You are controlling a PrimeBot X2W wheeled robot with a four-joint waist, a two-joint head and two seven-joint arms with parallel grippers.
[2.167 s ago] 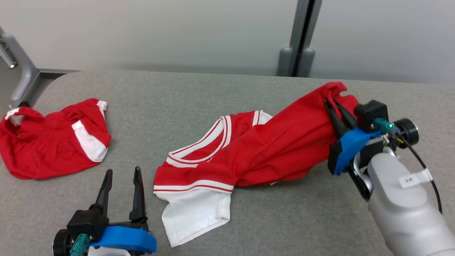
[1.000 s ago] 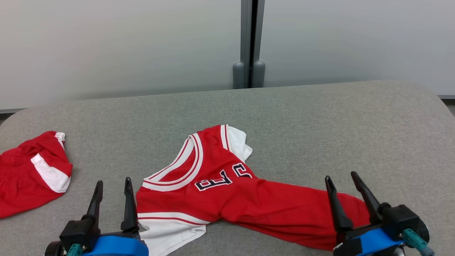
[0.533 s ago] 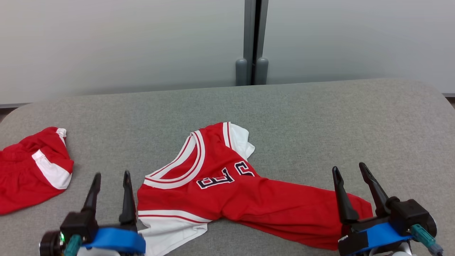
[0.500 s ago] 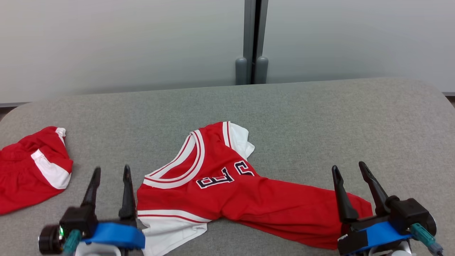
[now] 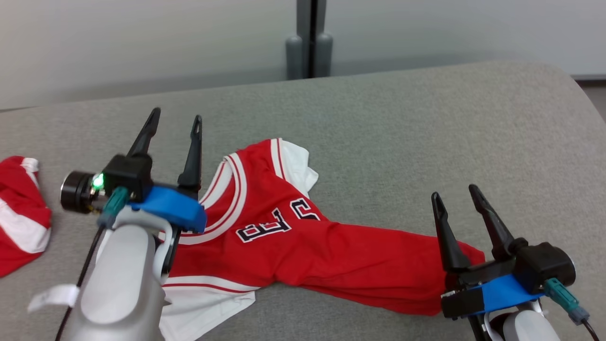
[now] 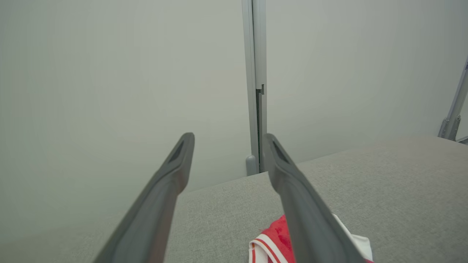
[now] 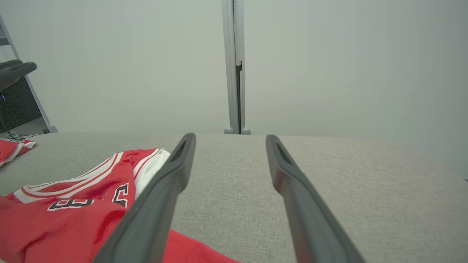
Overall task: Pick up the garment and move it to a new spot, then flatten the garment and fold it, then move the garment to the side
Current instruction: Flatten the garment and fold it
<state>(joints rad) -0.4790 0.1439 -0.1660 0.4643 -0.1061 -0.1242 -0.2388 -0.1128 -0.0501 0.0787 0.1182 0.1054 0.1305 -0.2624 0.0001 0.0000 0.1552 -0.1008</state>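
Across the grey table [image 5: 426,123], the red jersey [image 5: 303,246] lies side to side, collar by the left gripper [image 5: 176,115], hem by the right gripper [image 5: 454,192], both spread empty.

Soft even light, sharp focus

grey padded table [image 5: 426,118], red-and-white cloth [image 5: 23,199], maybe shorts, pale wall [image 5: 142,42]
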